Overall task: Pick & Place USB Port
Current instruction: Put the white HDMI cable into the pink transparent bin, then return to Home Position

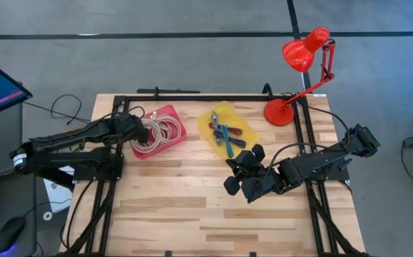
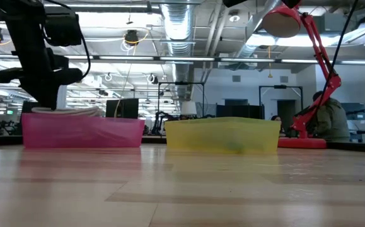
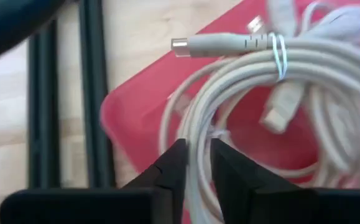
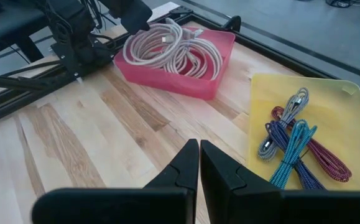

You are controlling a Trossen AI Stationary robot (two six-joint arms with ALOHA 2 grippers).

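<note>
Left wrist view: my left fingers (image 3: pixel 195 163) stand a little apart around one white cable (image 3: pixel 304 68) strand in the red tray (image 3: pixel 133 106), ready to pinch. Right fingers (image 4: pixel 198 163) wait closed, empty, mid-frame.

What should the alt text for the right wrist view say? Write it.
The right gripper, shut, hovers over the wooden table. Ahead, a pink tray holds coiled white cables; beside it, a yellow tray holds coloured braided cables.
</note>
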